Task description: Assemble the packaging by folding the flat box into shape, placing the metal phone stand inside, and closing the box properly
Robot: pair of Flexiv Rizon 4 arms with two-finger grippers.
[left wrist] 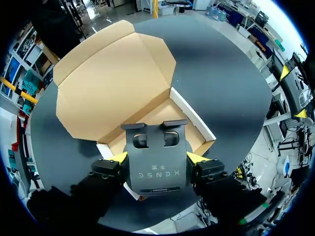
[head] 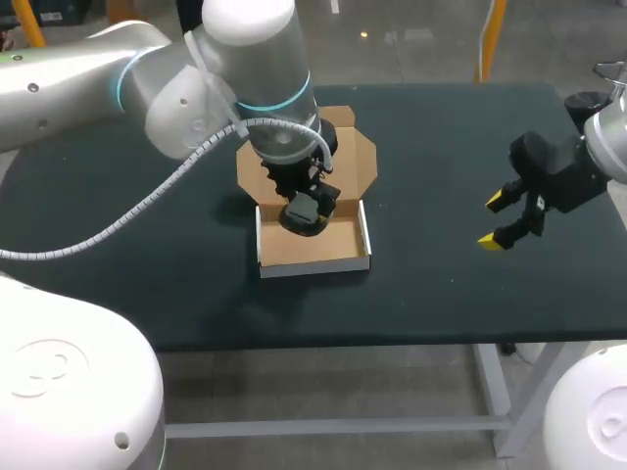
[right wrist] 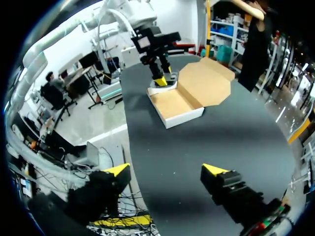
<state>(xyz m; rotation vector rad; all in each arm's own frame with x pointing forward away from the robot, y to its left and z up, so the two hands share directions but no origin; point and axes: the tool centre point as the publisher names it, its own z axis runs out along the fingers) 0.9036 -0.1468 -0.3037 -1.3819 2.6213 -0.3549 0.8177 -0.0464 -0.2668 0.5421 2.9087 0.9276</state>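
The cardboard box (head: 313, 264) stands folded into a shallow white-walled tray at mid table, its lid (head: 353, 157) lying open flat behind it. My left gripper (head: 302, 217) hangs over the tray's rear left part, shut on the dark grey metal phone stand (head: 307, 207). In the left wrist view the stand (left wrist: 156, 164) sits between both yellow fingertips (left wrist: 119, 157), just above the tray (left wrist: 196, 117) and in front of the lid (left wrist: 113, 83). My right gripper (head: 495, 220) stands open and empty, far to the box's right. From the right wrist view the box (right wrist: 179, 118) lies well ahead of that gripper (right wrist: 165, 173).
The black table (head: 441, 284) carries nothing else. Bare surface stretches between the box and my right gripper and along the front edge. My left arm's grey cable (head: 147, 206) loops over the table's left part.
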